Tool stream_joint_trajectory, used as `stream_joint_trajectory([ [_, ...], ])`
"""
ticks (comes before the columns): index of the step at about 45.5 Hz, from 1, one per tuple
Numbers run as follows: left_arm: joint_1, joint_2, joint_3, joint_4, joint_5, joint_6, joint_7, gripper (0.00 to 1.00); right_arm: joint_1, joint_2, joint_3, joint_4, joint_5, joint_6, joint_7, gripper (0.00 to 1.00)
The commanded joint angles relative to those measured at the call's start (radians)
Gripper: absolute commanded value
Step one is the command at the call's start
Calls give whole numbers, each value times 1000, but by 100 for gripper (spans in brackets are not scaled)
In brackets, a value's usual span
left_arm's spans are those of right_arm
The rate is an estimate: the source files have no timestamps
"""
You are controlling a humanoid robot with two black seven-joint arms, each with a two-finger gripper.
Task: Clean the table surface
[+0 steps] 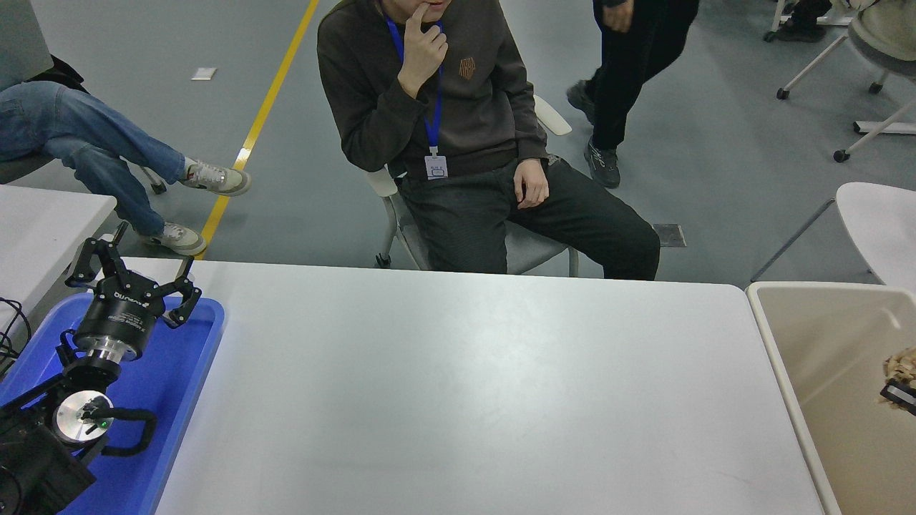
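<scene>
White, smooth table surface (pixel 458 386): rigid, slick, wiped rather than grasped. Left gripper (pixel 132 275) parked over blue tray (pixel 179 386), jaws apart. Right gripper (pixel 903 393) over beige bin (pixel 787 372); jaw state indiscernible.

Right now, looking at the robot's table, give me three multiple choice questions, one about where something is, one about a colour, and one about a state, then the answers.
1. Where does the left gripper hang?
A. Over the blue tray at the table's left end
B. Inside the beige bin
C. Over the middle of the table

2. What colour is the bin at the table's right end?
A. Blue
B. Beige
C. Black

3. How are the left gripper's fingers set?
A. Closed on a cloth
B. Spread open, holding nothing
C. Pressed flat on the table surface

Answers:
1 A, since the gripper sits above the tray's far end at the lower left.
2 B, since its walls are a pale tan, beside the white tabletop.
3 B, since the fingers splay apart with empty space between them.
</scene>
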Motion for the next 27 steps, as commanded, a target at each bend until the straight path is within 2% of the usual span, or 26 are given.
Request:
stream_joint_trajectory([
  [1, 0, 0, 0, 0, 0, 0, 0, 100, 0, 1, 1, -1, 1, -8, -12, 43],
  [2, 0, 0, 0, 0, 0, 0, 0, 100, 0, 0, -1, -1, 1, -6, -14, 48],
  [5, 0, 0, 0, 0, 0, 0, 0, 100, 0, 0, -2, -1, 1, 4, -21, 53],
  [7, 0, 0, 0, 0, 0, 0, 0, 100, -2, 3, 5, -1, 9, -3, -32, 71],
  [8, 0, 0, 0, 0, 0, 0, 0, 100, -2, 3, 10, -1, 18, -8, -37, 75],
  [11, 0, 0, 0, 0, 0, 0, 0, 100, -2, 9, 4, -2, 67, -8, -52, 81],
  [15, 0, 0, 0, 0, 0, 0, 0, 100, -4, 7, -5, -1, 130, -6, -54, 96],
  [27, 0, 0, 0, 0, 0, 0, 0, 100, -8, 7, -38, -1, 151, -3, -54, 98],
])
